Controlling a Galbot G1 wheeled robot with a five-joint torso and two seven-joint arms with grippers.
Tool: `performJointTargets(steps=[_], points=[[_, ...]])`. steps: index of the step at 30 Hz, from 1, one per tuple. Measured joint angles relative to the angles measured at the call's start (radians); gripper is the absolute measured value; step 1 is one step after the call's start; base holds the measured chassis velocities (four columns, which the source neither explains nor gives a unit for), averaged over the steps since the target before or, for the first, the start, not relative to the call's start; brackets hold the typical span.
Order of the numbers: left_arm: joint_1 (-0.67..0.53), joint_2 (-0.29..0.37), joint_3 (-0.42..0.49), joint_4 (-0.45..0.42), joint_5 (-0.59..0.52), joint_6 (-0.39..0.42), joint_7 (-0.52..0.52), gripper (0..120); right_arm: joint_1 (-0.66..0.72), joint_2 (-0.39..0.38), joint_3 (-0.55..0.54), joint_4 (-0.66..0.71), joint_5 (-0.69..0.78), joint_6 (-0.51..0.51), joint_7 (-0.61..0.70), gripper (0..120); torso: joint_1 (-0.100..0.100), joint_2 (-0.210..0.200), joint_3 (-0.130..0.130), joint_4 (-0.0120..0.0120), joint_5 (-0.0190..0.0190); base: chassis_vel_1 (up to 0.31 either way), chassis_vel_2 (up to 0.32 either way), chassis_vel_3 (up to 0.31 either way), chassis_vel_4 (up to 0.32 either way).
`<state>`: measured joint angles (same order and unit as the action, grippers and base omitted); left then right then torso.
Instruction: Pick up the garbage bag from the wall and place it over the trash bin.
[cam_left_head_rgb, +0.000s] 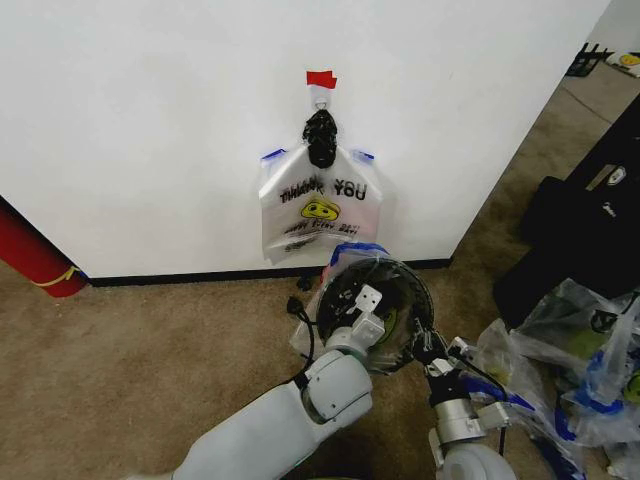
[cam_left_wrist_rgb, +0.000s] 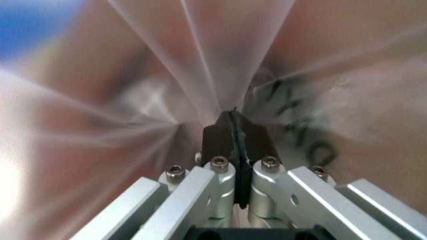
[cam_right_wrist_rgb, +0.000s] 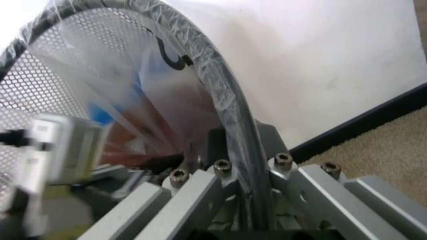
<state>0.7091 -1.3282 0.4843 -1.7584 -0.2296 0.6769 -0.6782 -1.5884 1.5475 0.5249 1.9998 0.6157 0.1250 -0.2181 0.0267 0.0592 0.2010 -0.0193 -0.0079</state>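
A garbage bag (cam_left_head_rgb: 320, 205) with blue handles, black lettering and a yellow smiley hangs on the white wall (cam_left_head_rgb: 150, 120) under a red tape strip (cam_left_head_rgb: 321, 78). Below it stands the black mesh trash bin (cam_left_head_rgb: 415, 290), lined with a second bag of the same thin plastic (cam_right_wrist_rgb: 133, 100). My left gripper (cam_left_head_rgb: 380, 312) reaches inside the bin and is shut on that lining film (cam_left_wrist_rgb: 233, 117), which stretches away in folds. At the bin's right side, my right gripper (cam_left_head_rgb: 425, 348) is shut around the plastic-covered rim (cam_right_wrist_rgb: 237, 120), with the rim running between its fingers.
A big red cylinder (cam_left_head_rgb: 30, 255) leans at the far left by the black baseboard (cam_left_head_rgb: 200, 275). Clear filled bags (cam_left_head_rgb: 580, 350) and black cases (cam_left_head_rgb: 590, 220) crowd the right. Open carpet (cam_left_head_rgb: 150, 360) lies to the left of the bin.
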Motion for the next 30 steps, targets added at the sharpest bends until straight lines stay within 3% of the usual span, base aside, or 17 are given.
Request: performJointTargets(steps=[9, 17, 24, 30], points=[[-0.041, -0.019, 0.0, 0.11, 0.074, -0.032, 0.005, 0, -0.017, 0.006, -0.003, 0.009, -0.008, 0.003, -0.021, 0, 0.0, 0.0, 0.0, 0.0, 0.0, 0.0, 0.0, 0.0, 0.0], [-0.053, -0.015, 0.005, 0.12, 0.068, -0.036, 0.006, 0, -0.019, 0.006, -0.004, 0.009, -0.009, 0.005, -0.028, 0, 0.0, 0.0, 0.0, 0.0, 0.0, 0.0, 0.0, 0.0, 0.0], [-0.01, 0.032, 0.021, -0.027, -0.004, -0.019, 0.014, 0, 0.014, 0.001, 0.004, -0.025, 0.009, 0.006, -0.029, 0, 0.0, 0.0, 0.0, 0.0001, -0.0001, 0.0, 0.0, 0.0, 0.0], [0.093, 0.117, 0.007, -0.236, -0.028, -0.013, 0.048, 0, 0.054, -0.004, 0.006, -0.072, 0.064, -0.01, -0.015, 0, 0.0, 0.0, 0.0, 0.0001, -0.0002, 0.0, 0.0, 0.0, 0.0]])
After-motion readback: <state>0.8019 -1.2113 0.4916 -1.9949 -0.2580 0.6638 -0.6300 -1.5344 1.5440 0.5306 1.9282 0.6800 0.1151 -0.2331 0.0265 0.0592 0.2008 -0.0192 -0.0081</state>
